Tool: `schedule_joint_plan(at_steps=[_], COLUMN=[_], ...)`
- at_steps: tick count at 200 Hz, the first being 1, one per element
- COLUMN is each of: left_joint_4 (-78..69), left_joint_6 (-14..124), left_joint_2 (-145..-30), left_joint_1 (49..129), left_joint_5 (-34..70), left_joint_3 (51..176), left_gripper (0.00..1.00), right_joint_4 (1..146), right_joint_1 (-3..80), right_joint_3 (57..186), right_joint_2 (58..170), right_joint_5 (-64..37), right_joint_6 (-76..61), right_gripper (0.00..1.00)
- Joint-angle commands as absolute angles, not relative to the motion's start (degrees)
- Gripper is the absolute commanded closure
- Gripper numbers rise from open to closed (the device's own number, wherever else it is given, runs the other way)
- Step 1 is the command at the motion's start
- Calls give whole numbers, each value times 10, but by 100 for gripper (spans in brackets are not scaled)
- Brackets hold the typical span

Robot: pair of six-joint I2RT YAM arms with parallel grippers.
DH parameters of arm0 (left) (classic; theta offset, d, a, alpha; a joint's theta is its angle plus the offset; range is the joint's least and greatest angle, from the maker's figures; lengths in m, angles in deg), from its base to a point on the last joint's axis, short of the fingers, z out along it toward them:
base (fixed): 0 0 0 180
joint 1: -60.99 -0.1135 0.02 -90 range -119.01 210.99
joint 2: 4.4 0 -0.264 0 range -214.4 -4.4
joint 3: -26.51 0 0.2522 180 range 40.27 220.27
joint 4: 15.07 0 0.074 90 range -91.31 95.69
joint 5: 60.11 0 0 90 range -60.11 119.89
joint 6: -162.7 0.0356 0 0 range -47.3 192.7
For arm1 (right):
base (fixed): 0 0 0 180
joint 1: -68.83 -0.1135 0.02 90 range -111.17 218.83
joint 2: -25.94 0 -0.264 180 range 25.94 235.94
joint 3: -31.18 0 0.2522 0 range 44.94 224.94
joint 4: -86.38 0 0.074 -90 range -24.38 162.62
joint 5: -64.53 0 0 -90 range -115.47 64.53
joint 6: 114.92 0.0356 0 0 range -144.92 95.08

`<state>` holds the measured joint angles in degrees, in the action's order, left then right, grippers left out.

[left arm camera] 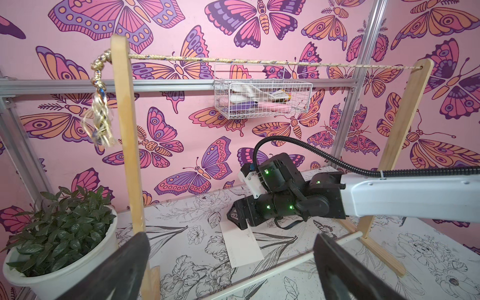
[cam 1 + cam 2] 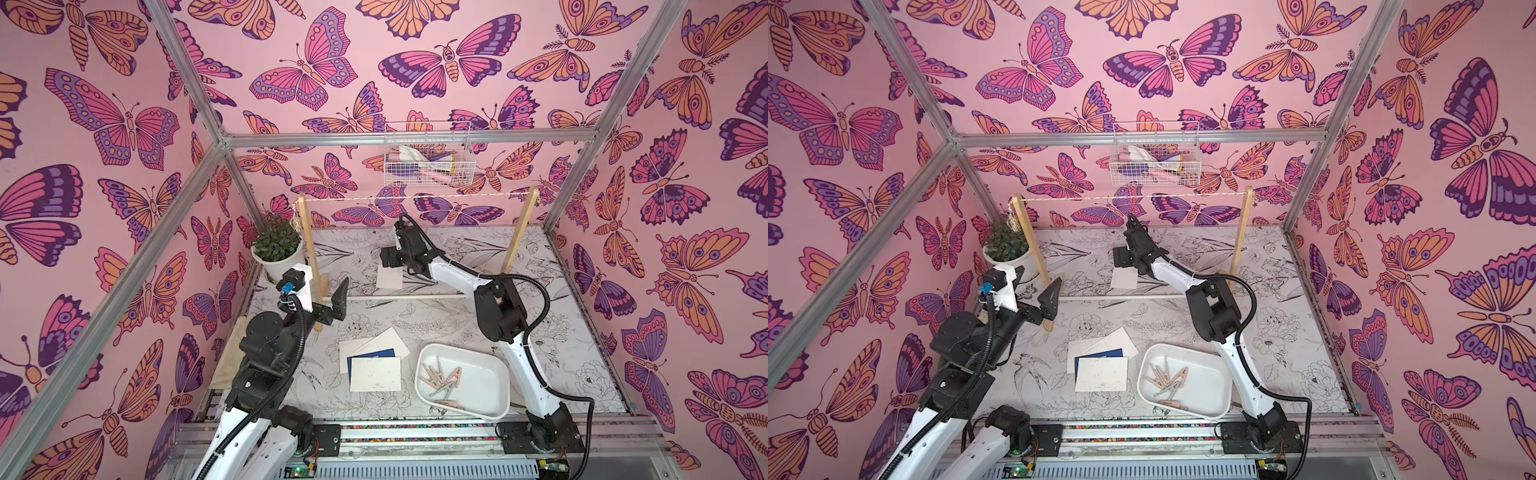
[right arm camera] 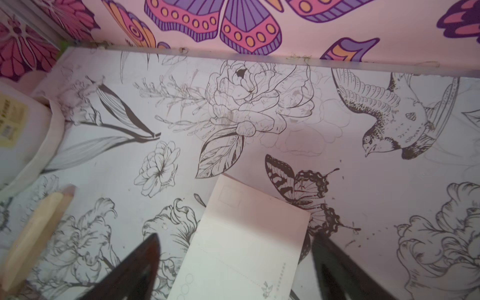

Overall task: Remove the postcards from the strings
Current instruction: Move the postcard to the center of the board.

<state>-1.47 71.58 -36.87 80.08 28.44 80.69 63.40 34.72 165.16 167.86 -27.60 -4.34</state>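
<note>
The string runs bare between two wooden posts, and the left wrist view also shows the string with nothing on it. One white postcard lies on the table just under my right gripper. In the right wrist view this postcard sits loose between the spread fingers of the open right gripper. Several postcards, one of them blue, lie stacked near the front. My left gripper hangs open and empty beside the left post.
A white tray holding clothespins sits at the front right. A potted plant stands at the back left by the post. A white rod joins the posts' feet. A wire basket hangs on the back wall.
</note>
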Motion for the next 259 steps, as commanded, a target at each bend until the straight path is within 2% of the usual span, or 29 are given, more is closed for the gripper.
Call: schedule_joint_plan(at_steps=[1, 40, 84, 259], left_joint_4=[-23, -23, -24, -26], left_joint_6=[725, 728, 728, 727], left_joint_2=[-370, -374, -376, -374], left_joint_1=[798, 798, 797, 796], left_joint_5=[292, 294, 295, 294], left_joint_3=[797, 798, 796, 793], left_gripper=[0, 0, 0, 0], right_joint_4=[614, 628, 572, 565], right_joint_1=[357, 359, 359, 370], right_joint_3=[1695, 1709, 1776, 1861], right_joint_2=[1706, 1714, 1755, 1836], right_joint_5=[-256, -249, -266, -153], right_joint_6=[-3, 17, 53, 214], right_gripper=[1, 1, 1, 1])
